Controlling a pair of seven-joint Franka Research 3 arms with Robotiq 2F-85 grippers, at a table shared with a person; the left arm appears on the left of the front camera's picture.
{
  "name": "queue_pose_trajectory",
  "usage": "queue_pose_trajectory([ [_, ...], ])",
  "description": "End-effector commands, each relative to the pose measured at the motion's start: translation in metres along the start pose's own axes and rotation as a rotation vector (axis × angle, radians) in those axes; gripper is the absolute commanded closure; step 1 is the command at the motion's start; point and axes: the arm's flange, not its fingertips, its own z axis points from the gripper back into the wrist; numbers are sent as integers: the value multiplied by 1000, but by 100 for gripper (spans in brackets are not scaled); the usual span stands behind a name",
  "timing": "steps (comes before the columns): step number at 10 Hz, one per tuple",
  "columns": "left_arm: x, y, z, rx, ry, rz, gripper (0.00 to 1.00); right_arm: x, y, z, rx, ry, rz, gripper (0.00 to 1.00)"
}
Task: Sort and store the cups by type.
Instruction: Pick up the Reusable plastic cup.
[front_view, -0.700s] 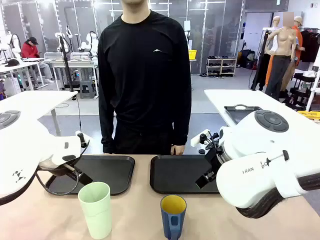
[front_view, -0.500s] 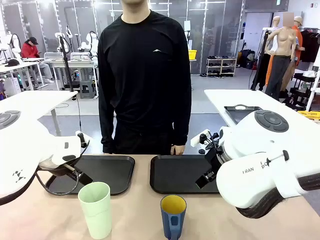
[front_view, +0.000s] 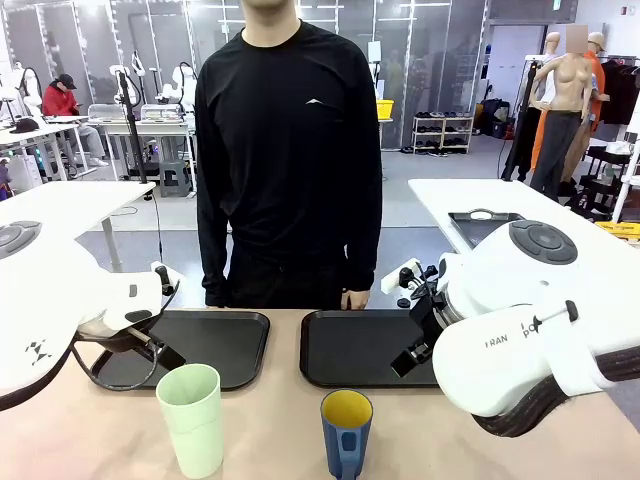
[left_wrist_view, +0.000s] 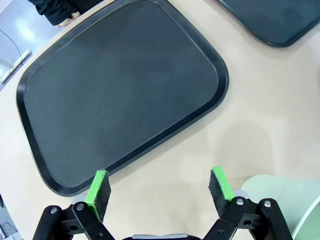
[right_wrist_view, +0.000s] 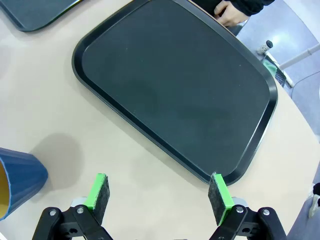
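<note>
Front view: tumbler lower left, blue cup bottom centre; left gripper and right gripper fingers apart, empty.

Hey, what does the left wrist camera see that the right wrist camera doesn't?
Left wrist view: the left pincer, open, by the left tray, with the mint-green tumbler at the lower right corner. Right wrist view: the right pincer, open, by the right tray, with the blue cup at the lower left. Shared: a black tray, a corner of the other tray, a person's hand beyond it, and tan table.
</note>
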Motion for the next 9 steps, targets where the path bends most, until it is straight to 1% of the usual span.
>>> queue_pose_trajectory([
  [1, 0, 0, 0, 0, 0, 0, 0, 0, 0, 0, 1, 0, -2, 0],
  [9, 0, 0, 0, 0, 0, 0, 0, 0, 0, 0, 1, 0, -2, 0],
])
